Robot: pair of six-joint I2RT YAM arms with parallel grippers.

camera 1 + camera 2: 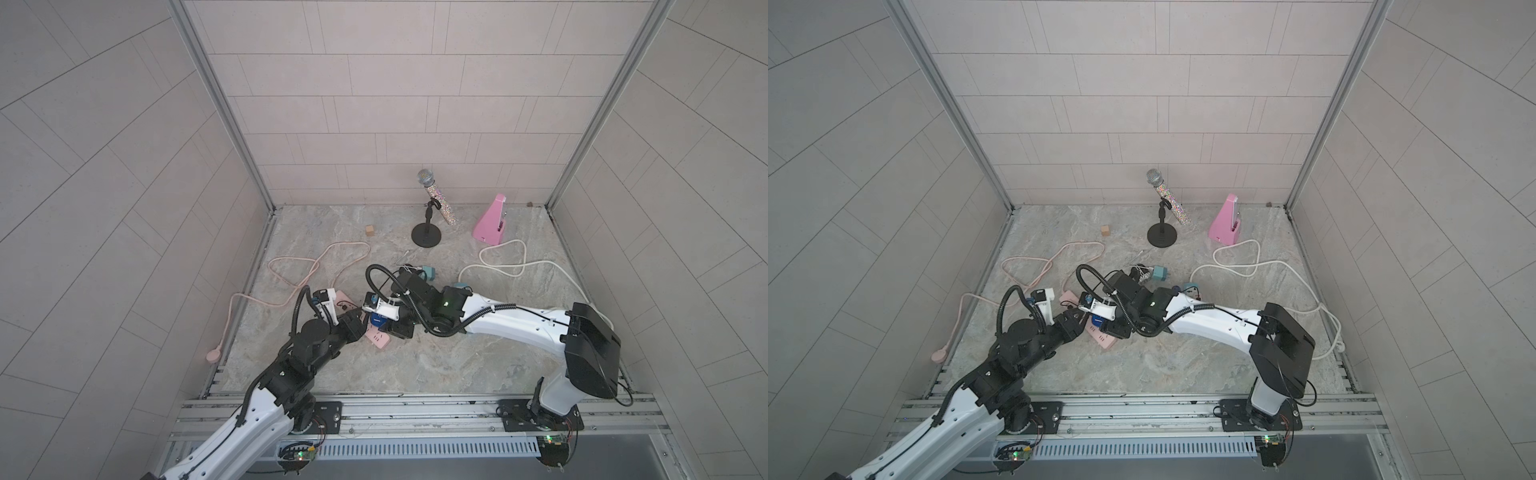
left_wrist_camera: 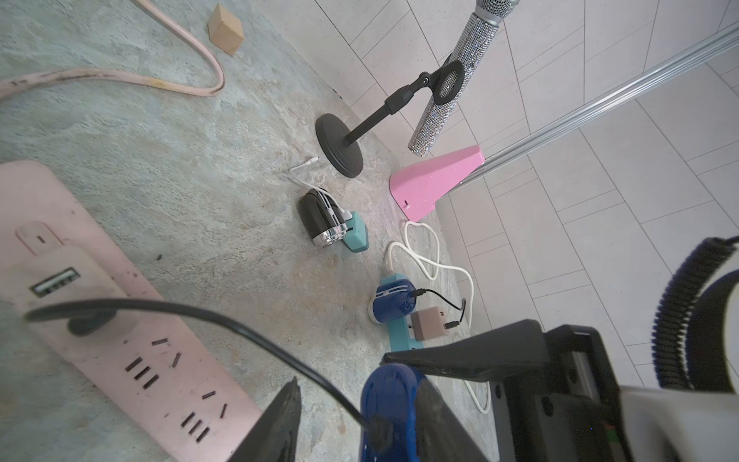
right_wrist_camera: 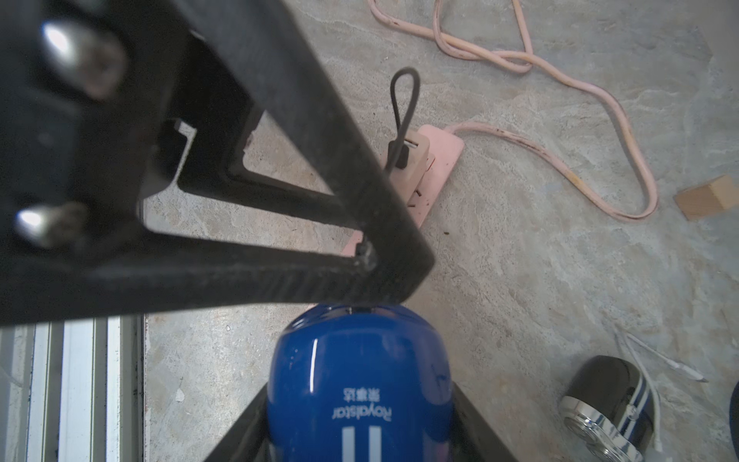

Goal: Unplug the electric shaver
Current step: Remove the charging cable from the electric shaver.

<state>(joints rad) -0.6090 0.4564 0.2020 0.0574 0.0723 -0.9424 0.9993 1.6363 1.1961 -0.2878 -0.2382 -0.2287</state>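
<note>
Gripping the blue shaver (image 3: pixel 360 352) toward the desk's (image 1: pixel 457 353) left edge is the right end effector (image 3: pixel 360 400); the left end effector (image 2: pixel 358 396), half-open, straddles its black cable (image 2: pixel 240 331), not yet unplugged.

Blue shaver (image 3: pixel 360 380): glossy, rounded, white "Royalstar" print, left of worktop centre, just beside pink pwr strip (image 2: pixel 132 352). Black cable (image 2: pixel 240 328) w/ plug seated in shaver's end, arcing over to pale USB adapter (image 3: pixel 414 160) on strip; both ends plugged in.

A lab test booth; 3 tiled walls (image 1: pixel 395 104) in aluminium framing (image 1: pixel 224 108); mounting rail (image 1: pixel 415 409) along the front.
</note>
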